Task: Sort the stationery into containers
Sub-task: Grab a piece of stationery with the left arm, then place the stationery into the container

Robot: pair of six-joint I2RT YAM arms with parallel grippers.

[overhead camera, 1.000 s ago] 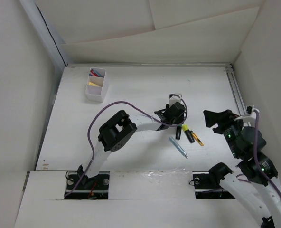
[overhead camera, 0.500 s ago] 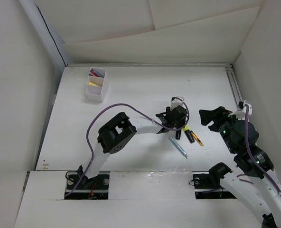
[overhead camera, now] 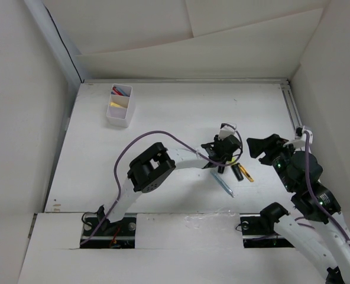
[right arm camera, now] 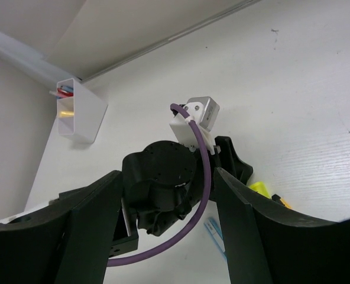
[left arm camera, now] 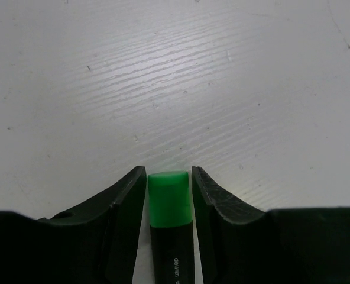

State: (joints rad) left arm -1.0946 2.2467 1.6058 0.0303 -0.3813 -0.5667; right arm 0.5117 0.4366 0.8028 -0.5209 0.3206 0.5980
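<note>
Small white lettering on the black barrel of the green-capped marker (left arm camera: 169, 201) appears to read "deli"; no other writing can be made out. The marker has a smooth, rounded green cap and lies on the tabletop (left arm camera: 163, 71), a white surface streaked with fine grain lines. It sits right of the middle, toward the near edge. The left claw (left arm camera: 169, 174) is narrowed around it, with its dark, wedge-shaped matte fingers (left arm camera: 125, 225) pressed close on both sides. The left arm reaches forward and right, its wrist bent down over the marker. Just beside it lie a black marker (overhead camera: 237, 171) and a slim light blue pen (overhead camera: 223, 183). The right claw (overhead camera: 256, 149) hangs spread wide and holds nothing, facing the left wrist from the right edge's side. The thin-walled white box (overhead camera: 120, 106) stands near the far left corner, with red and yellow pieces inside.
</note>
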